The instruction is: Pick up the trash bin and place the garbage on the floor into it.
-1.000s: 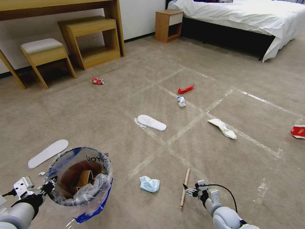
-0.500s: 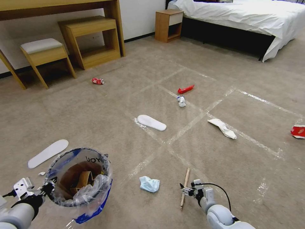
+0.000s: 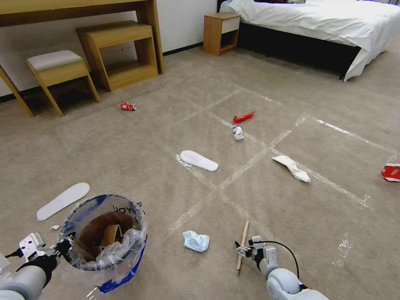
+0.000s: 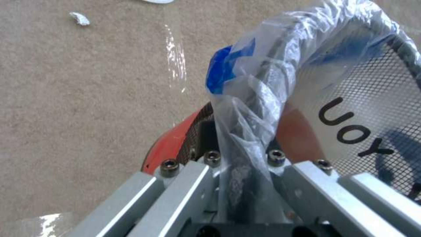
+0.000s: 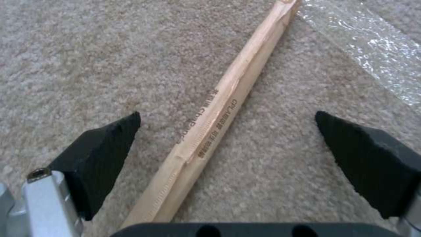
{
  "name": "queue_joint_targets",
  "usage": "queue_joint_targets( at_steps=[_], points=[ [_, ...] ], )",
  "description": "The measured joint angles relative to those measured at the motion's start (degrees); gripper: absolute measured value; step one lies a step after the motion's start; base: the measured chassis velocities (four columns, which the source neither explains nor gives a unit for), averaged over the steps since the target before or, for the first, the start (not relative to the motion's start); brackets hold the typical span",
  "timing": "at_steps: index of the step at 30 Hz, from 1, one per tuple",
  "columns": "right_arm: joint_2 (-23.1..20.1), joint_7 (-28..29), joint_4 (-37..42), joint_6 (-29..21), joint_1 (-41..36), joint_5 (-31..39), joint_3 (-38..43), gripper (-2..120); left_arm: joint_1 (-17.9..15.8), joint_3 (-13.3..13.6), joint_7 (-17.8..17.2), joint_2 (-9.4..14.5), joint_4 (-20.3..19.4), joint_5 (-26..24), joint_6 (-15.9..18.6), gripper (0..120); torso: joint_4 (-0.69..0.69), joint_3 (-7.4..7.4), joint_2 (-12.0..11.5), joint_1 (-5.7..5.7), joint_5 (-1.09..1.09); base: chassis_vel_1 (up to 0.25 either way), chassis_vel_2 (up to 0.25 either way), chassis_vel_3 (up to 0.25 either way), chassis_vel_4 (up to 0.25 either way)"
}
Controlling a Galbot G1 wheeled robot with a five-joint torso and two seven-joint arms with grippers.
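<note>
Head view: over the last second the right gripper (image 3: pixel 241 250) has crept down and to the left, settling beside the thin pale wooden stick (image 3: pixel 242 246) on the beige taped carpet floor (image 3: pixel 158 137). Its black fingers (image 5: pixel 103 148) stand spread wide, straddling the stick untouched, so I judge a grasp is near. The left gripper (image 3: pixel 62 246) is clamped on the rim of the round red-and-blue bag-lined trash bin (image 3: pixel 104 237), held off the carpet. Counted: two white slippers, one red cup, white tissue, blue mask, red wrapper, red can, stick.
</note>
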Motion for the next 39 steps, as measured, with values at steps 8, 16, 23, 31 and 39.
queue_joint_targets(
  at_steps=[8,16,23,31,39],
  points=[
    [0.86,0.15,-0.90,0.35,0.79,-0.21,-0.55,92,-0.51,0.20,0.09,0.39,0.68,0.00,-0.10,0,-0.02,0.00,0.00,0.00,-0.03,0.000,0.000,0.000,0.000],
    [1.59,0.02,-2.01,1.22,1.75,-1.03,-1.38,67,-0.90,0.23,0.15,0.87,1.08,-0.02,-0.30,0,-0.03,-0.01,0.00,0.00,0.00,0.000,0.000,0.000,0.000],
    [1.79,-0.52,-2.34,1.73,2.44,-0.55,-1.68,42,-1.27,0.34,0.16,1.17,1.66,-0.04,-0.55,0,0.01,0.00,0.00,0.00,0.04,0.000,0.000,0.000,0.000],
    [1.38,-0.85,-0.73,2.02,2.98,1.56,-1.12,13,-1.28,0.44,0.25,1.36,1.89,0.29,-0.89,0,0.03,0.01,0.00,0.00,0.04,0.000,0.000,0.000,0.000],
    [0.41,-0.98,0.93,2.69,3.03,2.17,0.50,0,-0.75,0.36,0.31,1.30,1.34,0.48,-1.09,0,0.01,0.00,-0.01,0.00,0.02,0.000,0.000,0.000,0.000]
  ],
)
